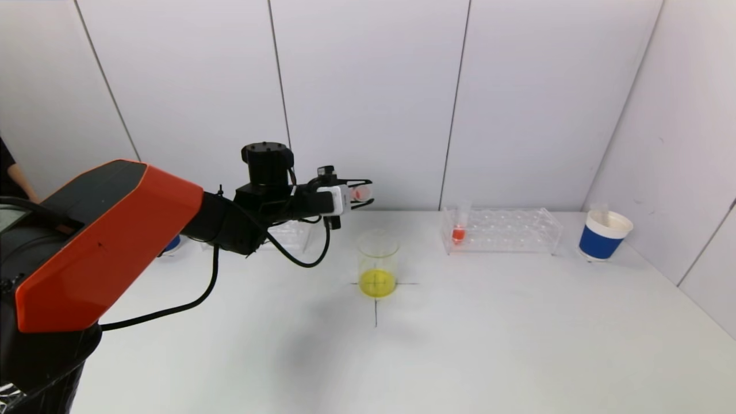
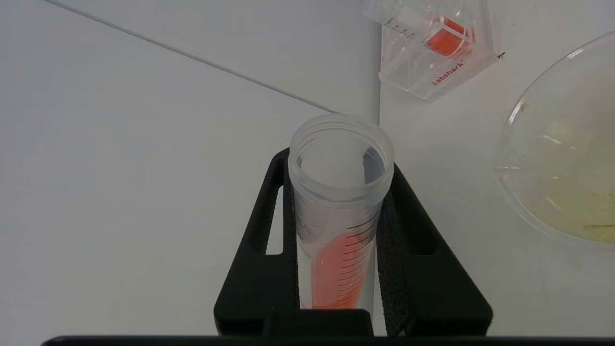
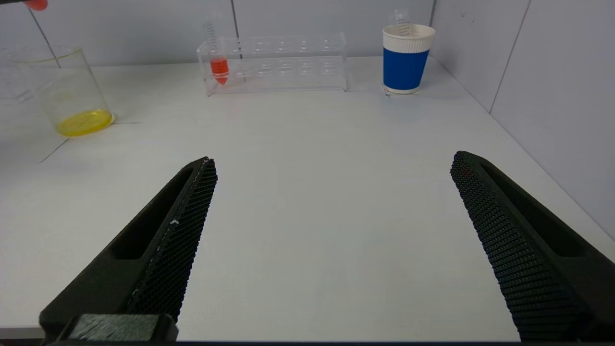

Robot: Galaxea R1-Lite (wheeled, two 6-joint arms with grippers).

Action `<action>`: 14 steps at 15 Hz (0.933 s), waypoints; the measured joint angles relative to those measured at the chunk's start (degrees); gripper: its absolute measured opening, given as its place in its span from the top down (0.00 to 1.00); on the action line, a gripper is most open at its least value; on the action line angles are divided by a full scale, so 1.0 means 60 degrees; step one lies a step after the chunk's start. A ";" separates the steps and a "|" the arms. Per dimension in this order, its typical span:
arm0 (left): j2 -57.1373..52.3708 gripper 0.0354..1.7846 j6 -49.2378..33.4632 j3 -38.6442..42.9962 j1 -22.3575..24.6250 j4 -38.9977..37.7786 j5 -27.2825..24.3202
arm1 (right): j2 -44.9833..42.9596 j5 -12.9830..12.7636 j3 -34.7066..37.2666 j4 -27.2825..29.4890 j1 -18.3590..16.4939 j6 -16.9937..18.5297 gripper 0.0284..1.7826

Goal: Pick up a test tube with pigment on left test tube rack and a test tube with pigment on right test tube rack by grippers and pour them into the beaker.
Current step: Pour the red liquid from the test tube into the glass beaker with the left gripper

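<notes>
Head view: left gripper (image 1: 361, 194) was raised above and behind the beaker (image 1: 378, 264), its arm reaching in from the robot's left.
Left jaws: closed on a test tube (image 2: 339, 206), foam-like black pads pressed to both sides of the barrel.
Test tube: clear ribbed plastic, threaded open mouth, printed graduation lines; held tilted, orange-red pigment pooled along the lower wall.
Beaker: clear glass cylinder with a pour lip, shallow yellow liquid at the bottom; stood on a black cross mark on the white table (image 1: 517, 345).
Right rack (image 1: 501, 230): transparent acrylic, rows of round holes; one tube with orange pigment (image 1: 459, 230) upright at its left end.
Left rack (image 1: 286, 234): mostly hidden behind the left arm.
Paper cup (image 1: 605, 234): blue band, white rim, near the right wall.
Left wrist view only: "Labshark" lettering in red on the rack's edge.
Right wrist view only: right gripper (image 3: 331, 192), raised over bare table; jaws spread wide, holding nothing, with a diamond-textured pad (image 3: 185, 240).
</notes>
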 joint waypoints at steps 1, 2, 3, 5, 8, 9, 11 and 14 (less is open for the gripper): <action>0.0000 0.75 0.0197 0.0000 0.0000 0.0004 0.0006 | 0.0000 0.0000 0.0000 0.0004 0.0000 0.0004 0.01; 0.0000 0.75 0.0345 0.0000 0.0000 0.0000 0.0010 | 0.0000 0.0004 0.0000 0.0000 0.0000 0.0004 0.01; 0.0000 0.75 0.0536 0.0000 -0.0010 0.0000 0.0028 | 0.0000 0.0000 0.0000 0.0004 0.0000 0.0004 0.01; 0.0000 0.75 0.0819 -0.0012 -0.0033 -0.0004 0.0087 | 0.0000 0.0000 0.0000 0.0000 0.0000 0.0004 0.01; 0.0024 0.75 0.1300 -0.0022 -0.0073 -0.0114 0.0276 | 0.0000 0.0004 0.0000 0.0004 0.0000 0.0004 0.01; 0.0028 0.75 0.1331 -0.0022 -0.0116 -0.0201 0.0323 | 0.0000 0.0000 0.0000 0.0000 0.0000 0.0000 0.01; 0.0043 0.75 0.1451 -0.0030 -0.0234 -0.0412 0.0616 | 0.0000 0.0000 0.0000 0.0004 0.0000 0.0004 0.01; 0.0093 0.75 0.1898 -0.0033 -0.0335 -0.0465 0.0703 | 0.0000 0.0004 0.0000 0.0004 0.0000 0.0004 0.01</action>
